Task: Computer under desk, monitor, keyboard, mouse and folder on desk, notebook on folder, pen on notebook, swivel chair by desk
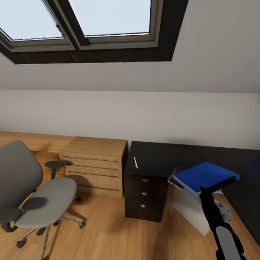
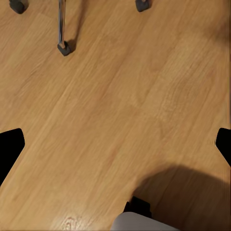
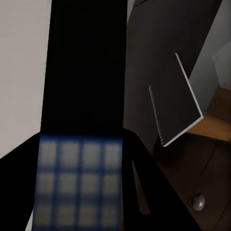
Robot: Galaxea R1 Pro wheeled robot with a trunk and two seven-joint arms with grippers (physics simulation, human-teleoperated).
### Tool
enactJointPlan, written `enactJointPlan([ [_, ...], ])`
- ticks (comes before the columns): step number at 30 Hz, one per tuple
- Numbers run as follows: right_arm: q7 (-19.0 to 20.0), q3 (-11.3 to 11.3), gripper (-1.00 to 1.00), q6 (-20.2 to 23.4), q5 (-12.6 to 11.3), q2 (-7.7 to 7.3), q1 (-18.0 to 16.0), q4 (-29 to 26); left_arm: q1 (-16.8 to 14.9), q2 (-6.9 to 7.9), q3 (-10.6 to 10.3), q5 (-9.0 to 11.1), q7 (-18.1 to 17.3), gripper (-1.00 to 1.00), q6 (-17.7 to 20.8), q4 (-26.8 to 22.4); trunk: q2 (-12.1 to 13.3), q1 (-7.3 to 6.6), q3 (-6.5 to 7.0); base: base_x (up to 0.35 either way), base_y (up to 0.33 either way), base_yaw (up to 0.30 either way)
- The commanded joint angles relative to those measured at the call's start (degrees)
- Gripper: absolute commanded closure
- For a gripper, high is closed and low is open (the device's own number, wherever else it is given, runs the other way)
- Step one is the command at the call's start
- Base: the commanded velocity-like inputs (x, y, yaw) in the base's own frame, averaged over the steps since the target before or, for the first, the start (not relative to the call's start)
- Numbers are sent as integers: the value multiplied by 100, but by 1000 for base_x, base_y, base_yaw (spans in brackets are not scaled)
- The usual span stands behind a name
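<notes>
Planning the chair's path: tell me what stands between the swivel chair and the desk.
Head view: a light oak dresser stands by the wall between the swivel chair and the desk; in front of it, just plank floor.

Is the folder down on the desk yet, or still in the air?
In the air: the folder is tilted in the right gripper, held above the desk, overhanging its edge.

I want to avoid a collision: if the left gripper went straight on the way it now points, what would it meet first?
Probably the oak plank floor: the left gripper points down at bare boards, its fingers spread apart. The chair casters lie off to the side.
</notes>
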Motion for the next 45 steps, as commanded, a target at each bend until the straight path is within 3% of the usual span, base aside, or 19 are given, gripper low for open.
enactJointPlan([
  [1, -29, -15, 100, 24, -45, 6, -6, -7, -2, 5, -35, 44, 30, -100, -21, 0, 36, -22, 5, 0, 0, -188],
  [7, -32, -17, 100, -78, -48, 6, -6, -1, 0, 5, -31, 45, 30, -100, -24, -1, 276, -154, 70, 0, 0, -156],
  [19, -24, -17, 100, -88, -48, 6, -6, -1, -2, 3, -35, 38, 30, -100, -363, -3, 276, -154, -29, 0, 0, -115],
  [45, 3, -12, 100, -107, -50, 17, -6, -120, -1, -12, -52, 28, 21, -100, -390, 152, 276, -154, -177, 0, 0, -189],
])
